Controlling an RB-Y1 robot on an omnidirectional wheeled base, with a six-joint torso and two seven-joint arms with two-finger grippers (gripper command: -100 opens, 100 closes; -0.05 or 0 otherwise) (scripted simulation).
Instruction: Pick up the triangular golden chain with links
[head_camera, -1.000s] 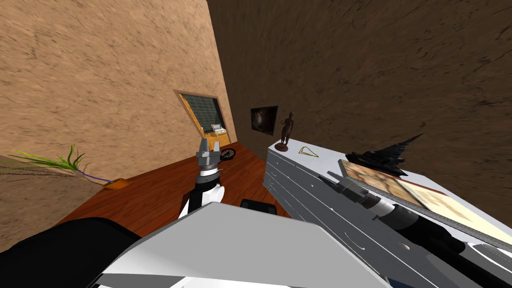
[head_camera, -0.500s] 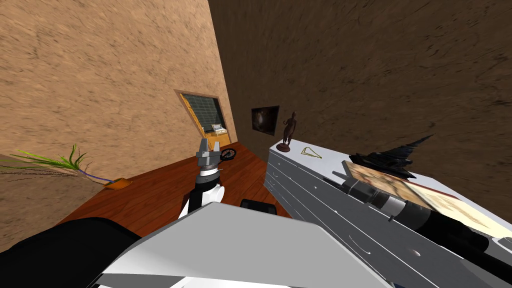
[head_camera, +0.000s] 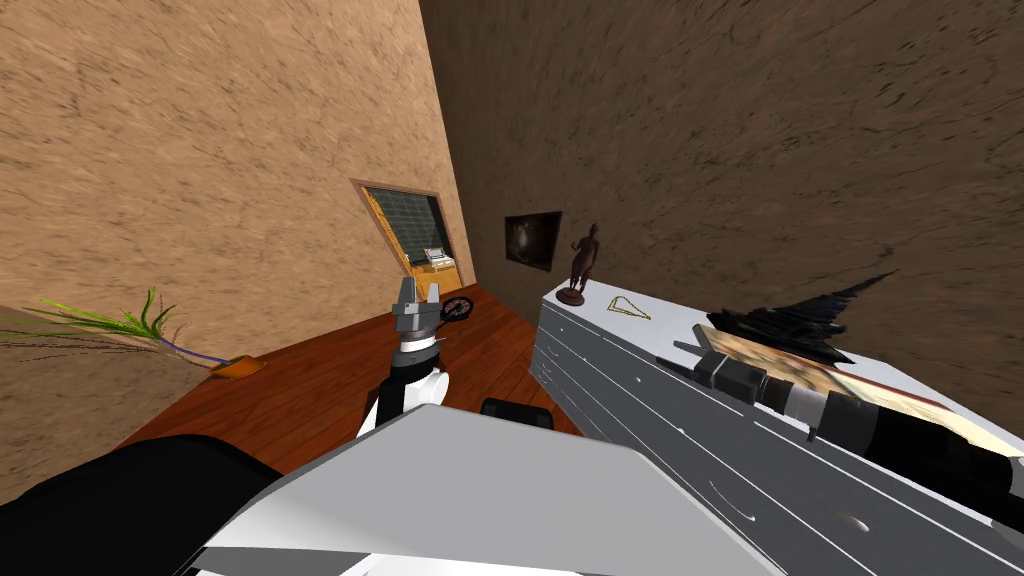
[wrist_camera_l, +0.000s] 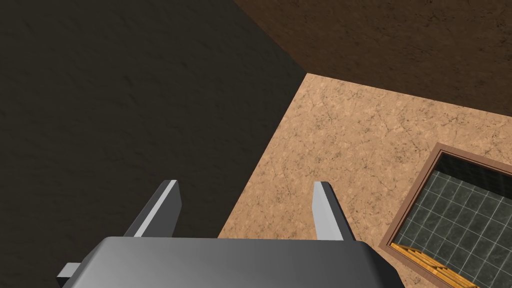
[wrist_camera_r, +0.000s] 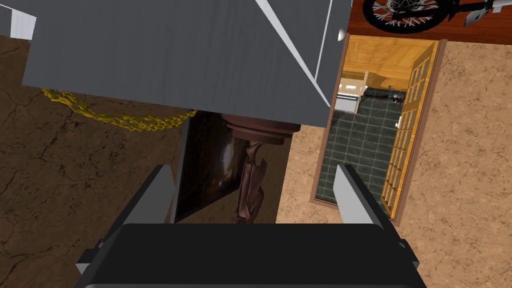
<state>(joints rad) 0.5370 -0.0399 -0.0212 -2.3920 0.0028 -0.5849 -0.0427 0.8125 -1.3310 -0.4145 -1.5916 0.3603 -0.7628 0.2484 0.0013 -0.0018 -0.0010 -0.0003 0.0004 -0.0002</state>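
The golden chain (head_camera: 630, 307) lies as a thin triangle on the white dresser top (head_camera: 670, 318), just past a dark brown statuette (head_camera: 583, 262) at the dresser's end. My right gripper (head_camera: 686, 349) hovers open over the dresser's front edge, a short way from the chain and pointing toward it. In the right wrist view the chain (wrist_camera_r: 120, 119) hangs along the grey dresser edge (wrist_camera_r: 200, 50), beyond the open gripper (wrist_camera_r: 255, 195), with the statuette (wrist_camera_r: 252, 170) between the fingers' lines. My left gripper (head_camera: 419, 300) is raised over the floor, open (wrist_camera_l: 245, 207) and holding nothing.
A black spiky object (head_camera: 800, 320) and a flat printed board (head_camera: 800, 372) lie on the dresser behind my right arm. A dark framed picture (head_camera: 531, 240) hangs on the brown wall. A doorway (head_camera: 410, 232), a wheel (head_camera: 456, 307) and a potted plant (head_camera: 110, 325) lie to the left.
My right arm has shifted slightly at the dresser's front edge. The whole head view has drifted slightly, so the dresser sits a little further right.
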